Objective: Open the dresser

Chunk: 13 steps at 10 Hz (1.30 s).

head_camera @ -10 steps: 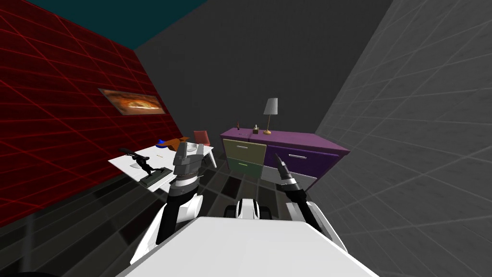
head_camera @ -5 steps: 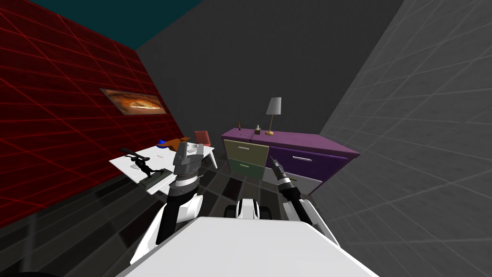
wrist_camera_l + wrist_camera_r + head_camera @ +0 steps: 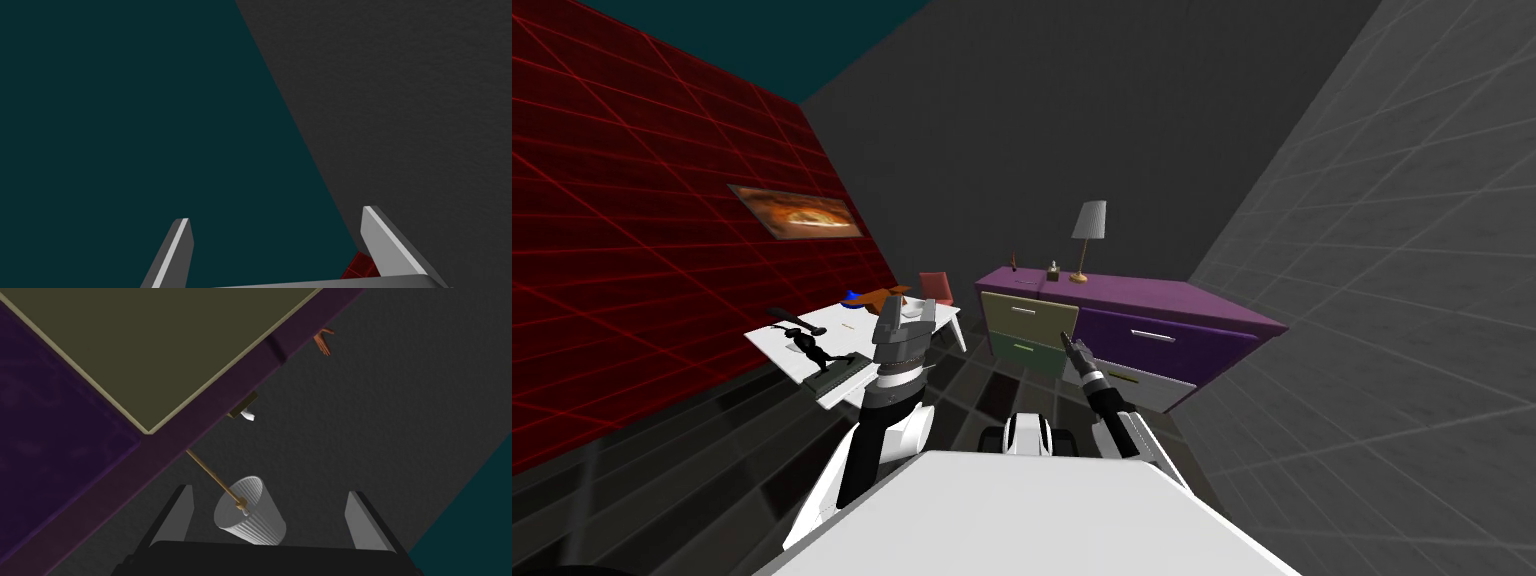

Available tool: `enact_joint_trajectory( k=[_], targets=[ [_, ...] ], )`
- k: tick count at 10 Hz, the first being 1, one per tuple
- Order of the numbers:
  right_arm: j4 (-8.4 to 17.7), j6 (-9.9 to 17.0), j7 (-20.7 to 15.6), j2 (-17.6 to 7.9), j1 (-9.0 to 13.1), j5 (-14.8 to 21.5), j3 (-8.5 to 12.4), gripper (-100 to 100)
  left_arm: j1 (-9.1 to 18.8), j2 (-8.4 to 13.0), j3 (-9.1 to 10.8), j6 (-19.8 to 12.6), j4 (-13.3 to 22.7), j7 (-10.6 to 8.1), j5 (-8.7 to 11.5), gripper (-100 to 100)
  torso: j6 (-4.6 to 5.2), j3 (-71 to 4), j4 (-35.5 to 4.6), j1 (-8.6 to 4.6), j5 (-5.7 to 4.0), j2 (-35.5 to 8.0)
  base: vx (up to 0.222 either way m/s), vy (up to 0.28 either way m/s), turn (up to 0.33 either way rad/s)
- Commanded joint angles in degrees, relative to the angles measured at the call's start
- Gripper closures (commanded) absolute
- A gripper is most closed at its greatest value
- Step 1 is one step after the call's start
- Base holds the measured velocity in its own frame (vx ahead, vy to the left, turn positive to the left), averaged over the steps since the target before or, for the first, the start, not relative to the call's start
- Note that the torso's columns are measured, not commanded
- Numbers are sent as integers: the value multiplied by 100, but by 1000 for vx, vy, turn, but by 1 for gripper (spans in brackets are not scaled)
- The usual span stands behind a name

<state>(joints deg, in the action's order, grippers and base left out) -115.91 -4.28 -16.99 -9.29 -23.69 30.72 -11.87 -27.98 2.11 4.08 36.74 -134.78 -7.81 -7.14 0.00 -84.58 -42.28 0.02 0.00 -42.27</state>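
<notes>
Presently the dresser [image 3: 1152,300] stands against the dark grey wall [image 3: 992,150], ahead and a little to the right, just beside the white table [image 3: 787,345].

Handling, as a judgement: the carcass looks rigid and heavy and should stay put under a pull. A drawer should travel in one straight line, outward. The best hold is the middle of the pale bar handle [image 3: 1030,311] on the upper olive drawer [image 3: 1027,320], fingers across the bar, pull square to the front. The bar is thin and smooth-looking, so a shallow or off-centre grip may slip or skew the drawer.

Appearance: purple top and frame. Left column has an olive drawer over a green one; right column has a purple drawer over a pale one, each with a bar handle. A lamp [image 3: 1089,222] and small items stand on top.

Right gripper [image 3: 1067,342]: fingers spread wide, holding nothing, near the olive drawer's right edge and not on any handle; the wrist view looks up along the front past the lamp shade.

Left gripper [image 3: 904,312]: raised in front of the table, fingers apart, empty.
</notes>
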Motion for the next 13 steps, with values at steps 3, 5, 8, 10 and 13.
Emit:
enact_joint_trajectory(
  k=[3, 5, 8, 10, 13],
  targets=[
    [398, 828, -195, -30, 218, 736, -357, -100, 0, 0, 0, 0, 0, 0, 0, 0, 1, 0, 0, -3, 0, -2, 70, 43, 30],
    [570, 1133, -275, -31, 301, 1028, -505, -100, 0, 0, 0, 0, 0, 0, 0, 0, 1, 0, 0, -6, -1, -3, 69, 37, 33],
    [749, 1594, -355, -30, 386, 1486, -655, -100, 0, 0, 0, 0, 0, 0, 0, 0, 0, -2, 1, -3, -1, 3, 76, 36, 28],
    [937, 1848, -436, -24, 472, 1755, -807, -100, 0, 0, 0, 0, 0, 0, 0, 0, 1, 8, -4, -8, -1, -16, 41, 28, 15],
    [1132, 2340, -516, -15, 558, 2142, -961, -100, 0, 0, 0, 0, 0, 0, 0, 0, -1, -5, 2, 2, 0, 9, 72, 39, 30]
  ],
)
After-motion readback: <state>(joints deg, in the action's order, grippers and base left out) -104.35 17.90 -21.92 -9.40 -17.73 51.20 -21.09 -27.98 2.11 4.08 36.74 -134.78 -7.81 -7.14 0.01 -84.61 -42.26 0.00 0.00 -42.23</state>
